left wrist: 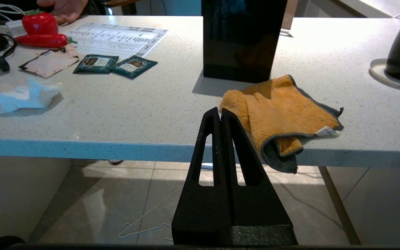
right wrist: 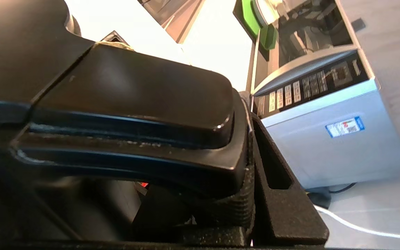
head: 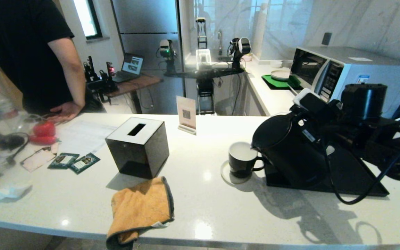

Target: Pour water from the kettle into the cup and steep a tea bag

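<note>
The black kettle [head: 286, 149] is tipped to the left, its spout right at the rim of the cup [head: 243, 160]. The small black cup is white inside and stands on a white coaster. No stream of water shows. My right gripper [head: 319, 116] is shut on the kettle's looped handle [right wrist: 134, 104], and one finger [right wrist: 280, 180] presses against the handle's side. My left gripper [left wrist: 221, 111] is shut and empty, held low in front of the counter edge, out of the head view. Two green tea bag packets are in view.
A black tissue box [head: 138, 146] and an orange cloth [head: 141, 208] overhanging the counter edge lie left of the cup. Two green packets [head: 73, 161] and a beige sachet [head: 39, 158] lie far left. A black tray [head: 354, 177] is under the kettle, a microwave [head: 346, 74] behind.
</note>
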